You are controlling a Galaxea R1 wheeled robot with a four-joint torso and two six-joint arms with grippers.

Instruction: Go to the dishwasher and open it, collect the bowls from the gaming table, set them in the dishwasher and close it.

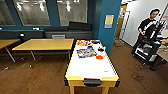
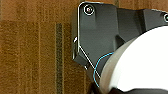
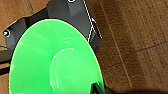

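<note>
The right claw grasps the green bowl [image 3: 55,60], seen large from the right wrist above the wood floor [image 3: 130,37]. Whether the left claw is clenched or released cannot be told. On the gaming table [image 1: 90,67], the orange bowl [image 1: 99,57] sits near the right edge, beside a colourful box [image 1: 85,52]. A yellow table [image 1: 45,44] stands to its left. A person [image 1: 147,27] stands at far right.
</note>
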